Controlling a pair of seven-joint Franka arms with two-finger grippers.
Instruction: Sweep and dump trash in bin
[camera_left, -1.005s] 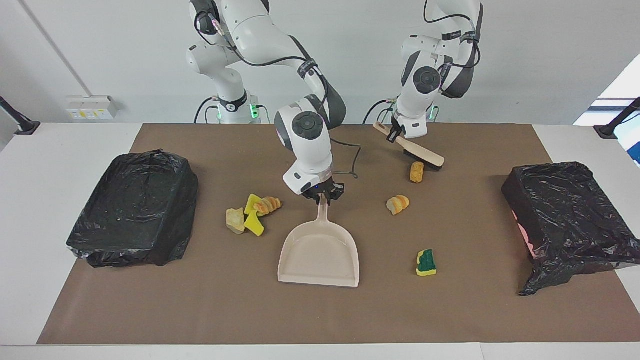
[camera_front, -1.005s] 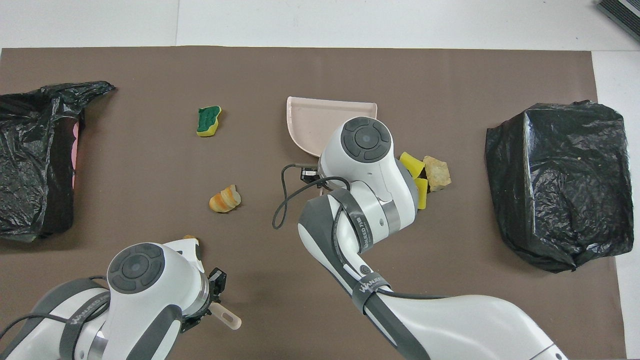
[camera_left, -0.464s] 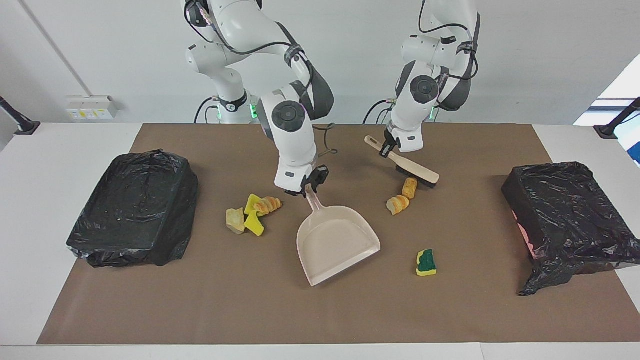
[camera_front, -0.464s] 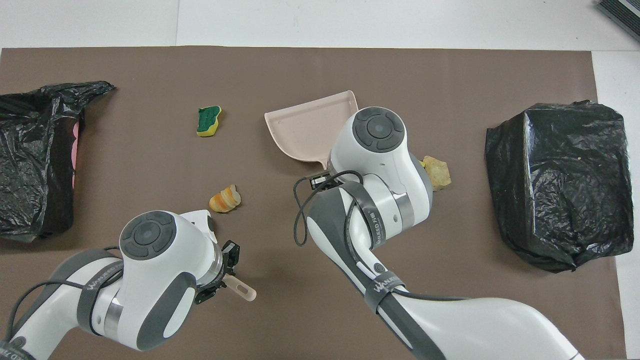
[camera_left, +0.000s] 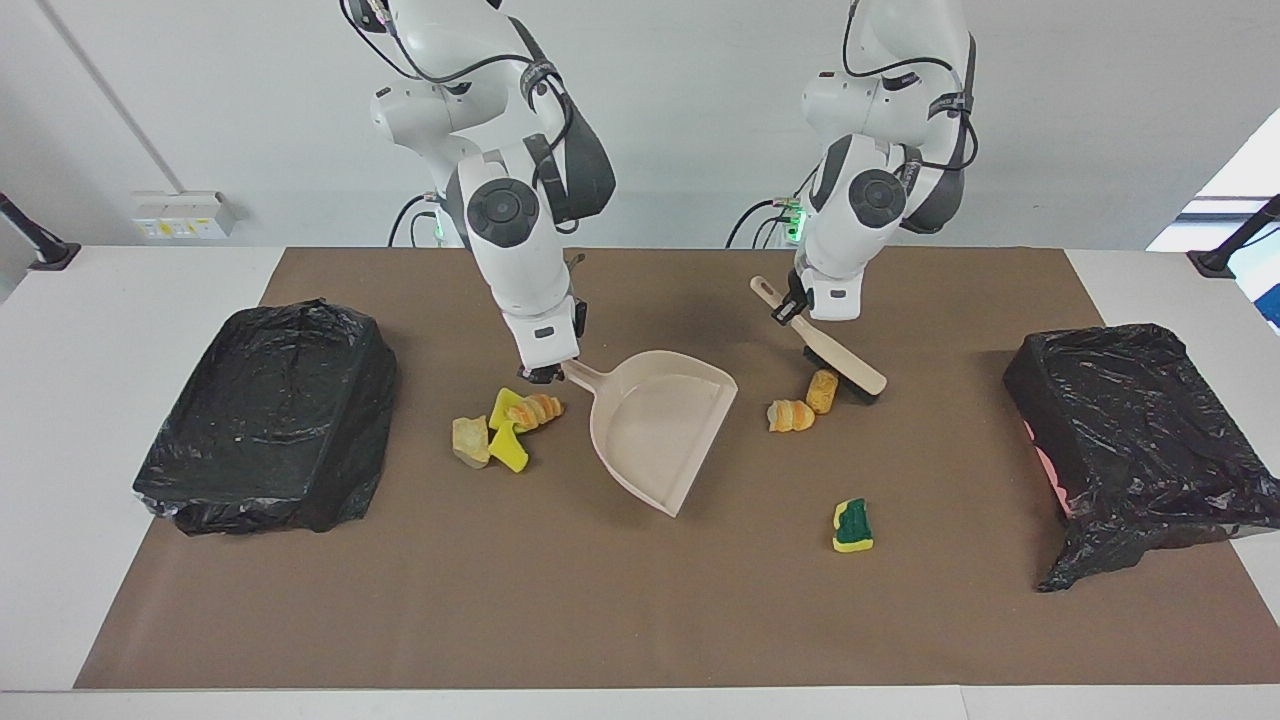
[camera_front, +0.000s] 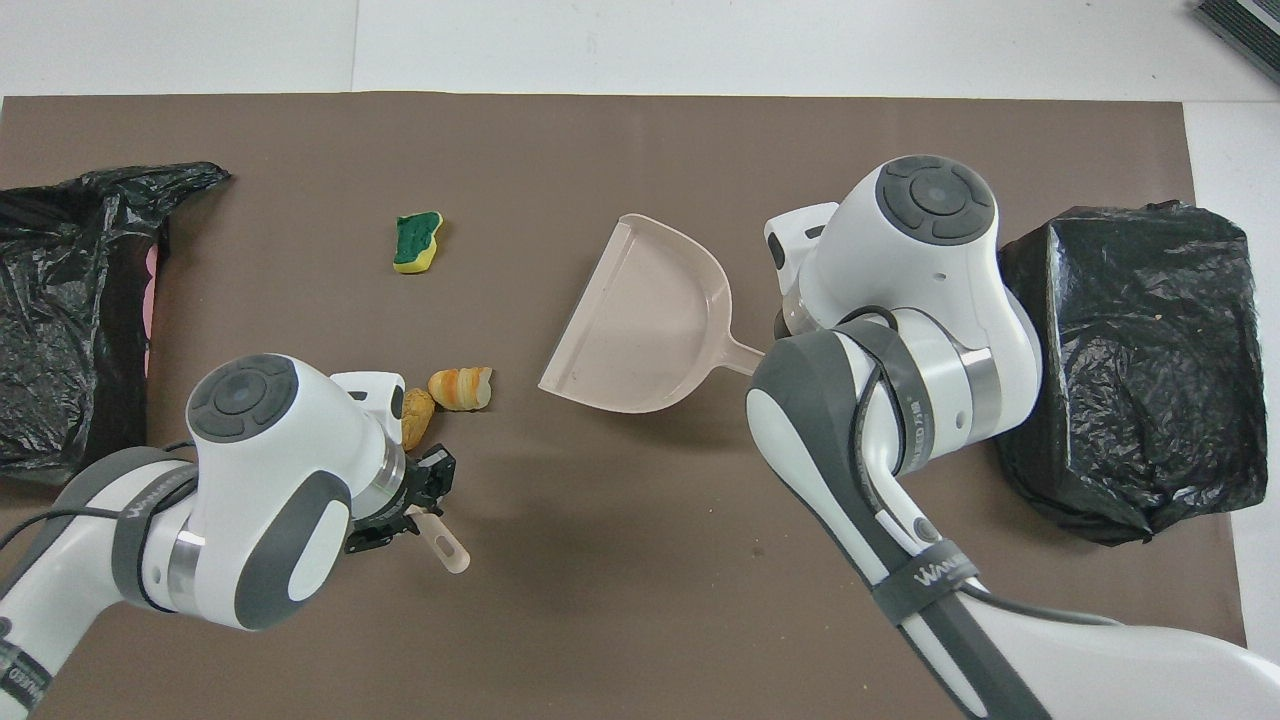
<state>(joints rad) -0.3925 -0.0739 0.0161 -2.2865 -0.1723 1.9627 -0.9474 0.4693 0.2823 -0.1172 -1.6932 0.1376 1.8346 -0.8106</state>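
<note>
Swung dustpan (camera_left: 660, 425) mouth toward bread chunks (camera_left: 793, 414) — right tool (camera_left: 545, 372) clenched on stiff handle; left tool (camera_left: 793, 306) clenched on brush (camera_left: 835, 347) — light scraps.

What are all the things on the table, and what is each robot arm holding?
dustpan: one, beige, middle of the mat, its handle toward the right arm's end
brush: one, tan handle with dark bristles, bristles by a bread chunk
bread chunks: two, orange-tan, side by side between the brush and the dustpan
green-topped sponge: one, yellow and green, alone, farther from the robots than the bread chunks
scrap pile: several, yellow and tan, beside the dustpan handle
bins: two, lined with black bags, one at each end of the table
mat: one, brown, under everything
right tool: shut on the dustpan handle
left tool: shut on the brush handle
</note>
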